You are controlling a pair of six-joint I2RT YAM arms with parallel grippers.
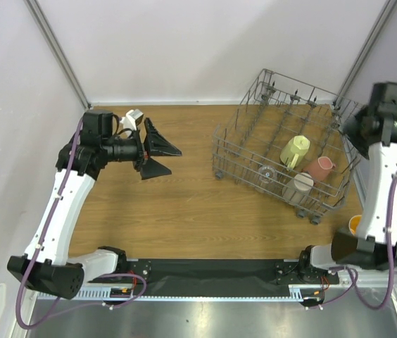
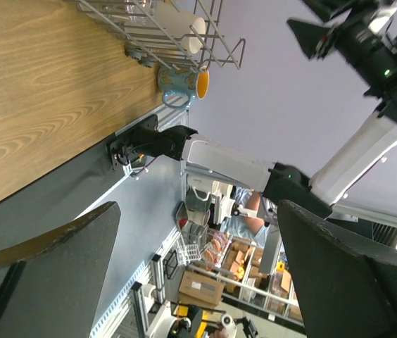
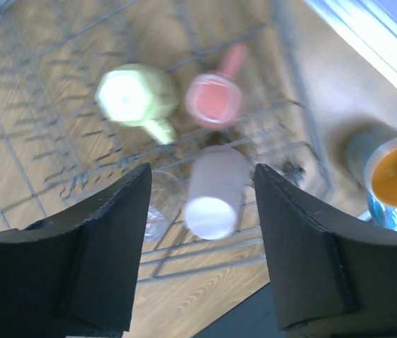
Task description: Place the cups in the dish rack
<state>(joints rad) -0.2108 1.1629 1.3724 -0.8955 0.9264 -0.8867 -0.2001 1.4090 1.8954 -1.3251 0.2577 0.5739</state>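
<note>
Wood table (image 1: 184,204); dish rack (image 1: 228,151) w/ cups (image 1: 295,150).

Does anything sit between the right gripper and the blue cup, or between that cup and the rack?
Nothing visible blocks the open right gripper from the blue cup on the table. Only the rack wall beside the cup separates them; the cup would likely need lifting over it.

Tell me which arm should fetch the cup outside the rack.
Right. The blue cup stands on the table beside the dish rack, close to the right arm's base, and the right gripper hangs open over the rack nearby. The left gripper, also open, is far across the table.
</note>
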